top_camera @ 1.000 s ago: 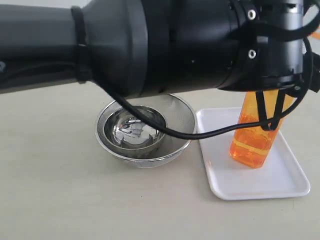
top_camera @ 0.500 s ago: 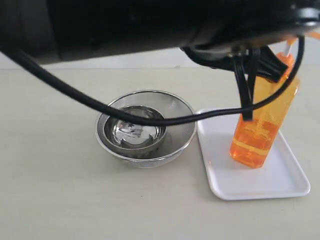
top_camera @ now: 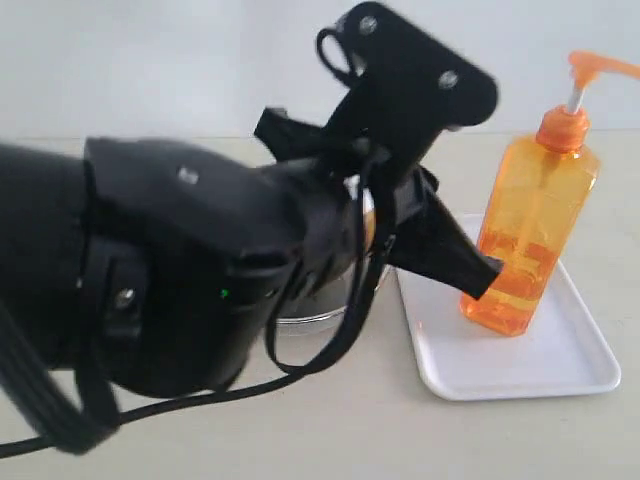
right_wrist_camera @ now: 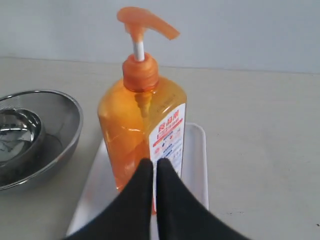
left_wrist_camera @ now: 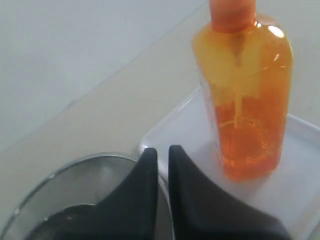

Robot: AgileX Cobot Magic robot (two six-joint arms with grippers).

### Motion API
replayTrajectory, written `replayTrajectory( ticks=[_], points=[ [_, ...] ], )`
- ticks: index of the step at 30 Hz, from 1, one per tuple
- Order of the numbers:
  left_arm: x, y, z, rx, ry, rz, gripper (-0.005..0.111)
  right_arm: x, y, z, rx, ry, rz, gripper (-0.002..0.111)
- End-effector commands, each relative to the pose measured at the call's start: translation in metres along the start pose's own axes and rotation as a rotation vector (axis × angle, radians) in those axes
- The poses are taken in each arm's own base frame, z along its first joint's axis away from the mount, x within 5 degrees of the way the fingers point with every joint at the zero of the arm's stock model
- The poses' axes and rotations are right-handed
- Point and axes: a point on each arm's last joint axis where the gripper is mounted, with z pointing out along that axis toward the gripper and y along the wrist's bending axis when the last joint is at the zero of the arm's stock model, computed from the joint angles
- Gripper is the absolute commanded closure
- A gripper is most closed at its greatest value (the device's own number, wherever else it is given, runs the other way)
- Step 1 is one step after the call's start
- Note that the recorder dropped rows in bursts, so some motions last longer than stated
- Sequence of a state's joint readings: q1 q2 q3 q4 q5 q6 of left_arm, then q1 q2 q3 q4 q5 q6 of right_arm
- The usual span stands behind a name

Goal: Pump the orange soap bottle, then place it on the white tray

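Note:
The orange soap bottle point(top_camera: 535, 225) stands upright on the white tray point(top_camera: 520, 372), its pump head up and free. My left gripper point(top_camera: 482, 277) is shut and empty, its black tips just left of the bottle's lower part and apart from it. In the left wrist view the gripper point(left_wrist_camera: 162, 150) hovers over the tray's corner point(left_wrist_camera: 185, 127), with the bottle point(left_wrist_camera: 245, 100) beyond it. In the right wrist view my right gripper point(right_wrist_camera: 155, 162) is shut and empty in front of the bottle point(right_wrist_camera: 132, 130) and its label, above the tray point(right_wrist_camera: 196, 150). The right gripper does not show in the exterior view.
Nested round steel bowls point(right_wrist_camera: 35, 135) sit on the beige table beside the tray. In the exterior view the left arm hides all but a strip of their rim point(top_camera: 305, 320). The left wrist view shows the bowl point(left_wrist_camera: 75, 180) under the fingers.
The left arm, which covered the top of the view over the bottle, has swung down and to the left, uncovering the pump head. The bottle and tray have stayed put.

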State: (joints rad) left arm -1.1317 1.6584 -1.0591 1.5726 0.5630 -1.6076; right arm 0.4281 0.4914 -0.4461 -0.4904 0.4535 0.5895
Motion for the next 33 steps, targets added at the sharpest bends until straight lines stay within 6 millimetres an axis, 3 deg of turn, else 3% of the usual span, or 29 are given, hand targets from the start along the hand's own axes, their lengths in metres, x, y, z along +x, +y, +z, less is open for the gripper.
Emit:
replayTrajectory(
  ticks=[1,8,15,24,33],
  points=[
    [0.026,0.031,0.016,-0.069,0.014,-0.207,0.102,-0.001,-0.001,0.022,0.071,0.012,0.022,0.109],
    [0.031,0.046,0.047,-0.128,0.049,-0.218,0.102,-0.003,-0.006,0.046,0.183,0.017,0.015,0.109],
    [0.011,0.023,0.074,0.017,0.036,-0.072,0.102,0.005,0.0,0.073,0.175,0.083,-0.07,0.109],
    [0.01,0.023,0.109,0.171,0.061,-0.039,0.102,0.01,0.005,0.093,0.161,0.102,-0.172,0.109],
    [-0.004,0.011,0.127,0.248,0.014,0.037,0.102,0.017,0.004,0.112,0.199,0.126,-0.221,0.109]
  ],
)
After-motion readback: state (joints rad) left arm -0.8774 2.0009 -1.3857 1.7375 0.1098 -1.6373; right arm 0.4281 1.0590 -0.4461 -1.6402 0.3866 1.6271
